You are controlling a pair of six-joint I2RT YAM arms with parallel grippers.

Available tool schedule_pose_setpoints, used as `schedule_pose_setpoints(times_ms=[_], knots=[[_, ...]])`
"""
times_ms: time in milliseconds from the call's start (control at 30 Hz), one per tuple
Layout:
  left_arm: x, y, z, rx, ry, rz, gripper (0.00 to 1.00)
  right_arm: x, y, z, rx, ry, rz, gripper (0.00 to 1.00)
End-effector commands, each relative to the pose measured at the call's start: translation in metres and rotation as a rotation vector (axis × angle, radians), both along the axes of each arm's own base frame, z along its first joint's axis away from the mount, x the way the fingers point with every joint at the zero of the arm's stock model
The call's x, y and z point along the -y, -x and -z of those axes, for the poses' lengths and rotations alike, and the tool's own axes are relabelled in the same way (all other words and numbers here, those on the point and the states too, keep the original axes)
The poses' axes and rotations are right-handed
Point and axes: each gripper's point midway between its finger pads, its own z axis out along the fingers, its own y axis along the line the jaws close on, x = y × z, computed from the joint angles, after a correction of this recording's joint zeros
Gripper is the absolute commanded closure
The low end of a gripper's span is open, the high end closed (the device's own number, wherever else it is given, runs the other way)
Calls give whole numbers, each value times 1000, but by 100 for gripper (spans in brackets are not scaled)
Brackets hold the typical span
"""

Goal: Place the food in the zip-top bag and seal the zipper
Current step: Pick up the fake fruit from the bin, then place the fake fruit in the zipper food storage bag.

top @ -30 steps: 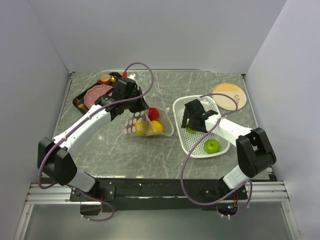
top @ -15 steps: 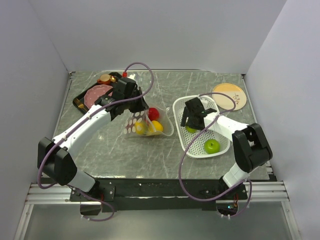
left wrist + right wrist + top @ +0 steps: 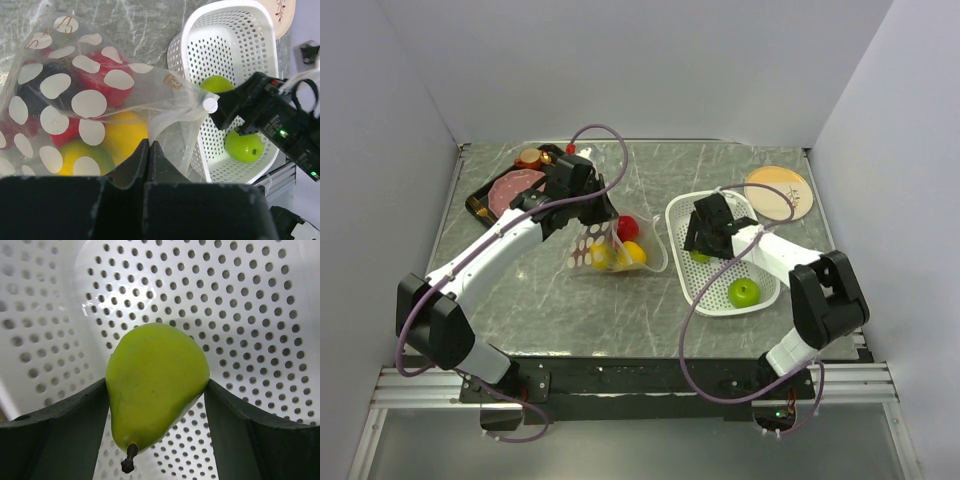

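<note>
The dotted clear zip-top bag [image 3: 592,243] lies at the table's middle with a red apple [image 3: 627,227], yellow citrus [image 3: 602,256] and orange citrus [image 3: 634,252] inside. In the left wrist view the bag [image 3: 90,102] also shows a dark plum [image 3: 30,97]. My left gripper [image 3: 149,143] is shut on the bag's edge by its mouth; a small white tab [image 3: 210,104] sits there. My right gripper [image 3: 156,390] is down in the white basket [image 3: 672,215], its fingers pressed on both sides of a green pear [image 3: 155,380]. A green apple [image 3: 744,292] lies in the basket's near end.
A black tray [image 3: 478,200] with a pink plate and a brown mug [image 3: 530,157] sits at the back left. A round plate [image 3: 778,190] lies at the back right. White walls close in three sides.
My right gripper has shifted slightly toward the far end of the basket over the pear. The left arm and the bag have stayed still.
</note>
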Motion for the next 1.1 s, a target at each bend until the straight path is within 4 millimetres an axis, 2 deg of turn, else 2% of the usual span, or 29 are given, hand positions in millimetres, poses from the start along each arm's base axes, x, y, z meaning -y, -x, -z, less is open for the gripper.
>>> schedule_pose_setpoints(times_ms=[0, 133, 200, 267, 300, 367, 433, 533, 767, 933, 967, 1033, 1067], knots=[[2, -10, -20, 58, 2, 9, 99, -2, -3, -52, 140, -74, -7, 53], [3, -8, -16, 50, 6, 11, 99, -14, 8, -80, 203, -176, -32, 53], [4, -8, -15, 45, 9, 13, 99, -26, 15, -106, 267, -244, -68, 53], [5, -9, -15, 44, 8, 15, 99, -36, 19, -123, 320, -288, -108, 54], [5, -9, -15, 44, 7, 16, 99, -44, 24, -138, 353, -335, -150, 53], [6, -10, -15, 46, 8, 16, 99, -54, 28, -153, 385, -383, -188, 54], [7, -10, -13, 42, 13, 17, 99, -72, 36, -168, 394, -443, -271, 54], [11, -10, -12, 34, 30, 29, 99, -88, 44, -175, 380, -461, -349, 54], [13, -11, -13, 39, 46, 23, 99, -127, 61, -174, 336, -547, -489, 53], [20, -11, -8, 17, 47, 51, 99, -136, 57, -160, 295, -519, -526, 51], [20, -11, -8, 19, 38, 56, 99, -139, 56, -152, 268, -515, -532, 51], [18, -11, -11, 31, 28, 48, 99, -145, 51, -154, 269, -518, -547, 51], [17, -10, -11, 34, 29, 47, 99, -148, 46, -146, 256, -507, -539, 51]])
